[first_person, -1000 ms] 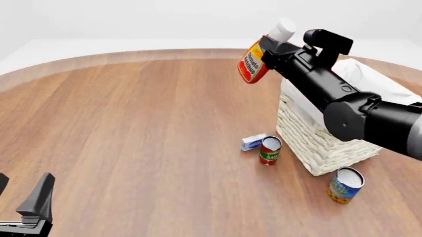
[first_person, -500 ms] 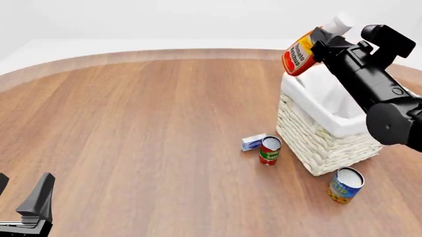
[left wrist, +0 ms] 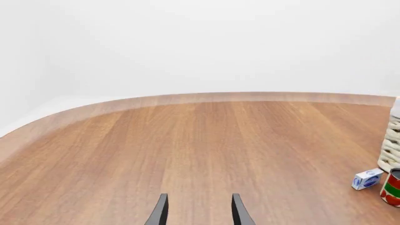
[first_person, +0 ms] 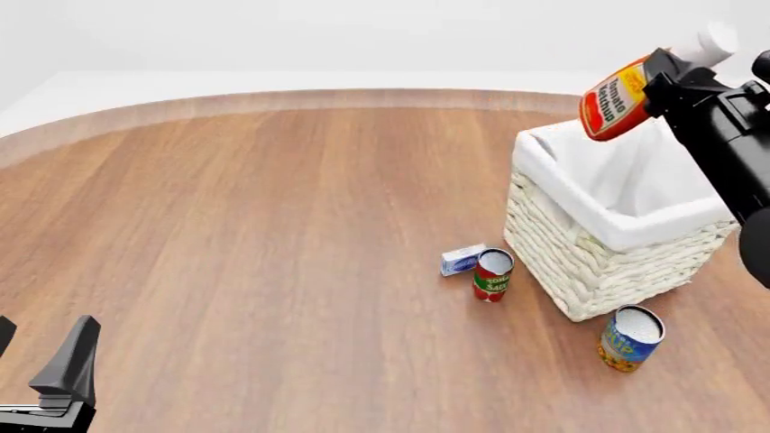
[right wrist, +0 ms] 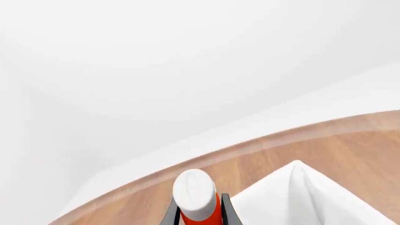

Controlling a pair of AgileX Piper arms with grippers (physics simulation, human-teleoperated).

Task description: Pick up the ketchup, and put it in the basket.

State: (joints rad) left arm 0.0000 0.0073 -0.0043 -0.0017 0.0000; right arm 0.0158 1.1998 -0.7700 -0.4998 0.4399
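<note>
Right gripper (first_person: 669, 83) clenched on ketchup (first_person: 615, 99), bottle tilted, cap up-right. Over the last second it has swung from left of the basket (first_person: 601, 257) to above its far rim. Release looks close. Left gripper (left wrist: 197, 213) released, idle.

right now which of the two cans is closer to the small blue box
The red-and-green can, standing right beside the small blue box. The blue-and-yellow can stands farther off, by the basket's near corner.
</note>
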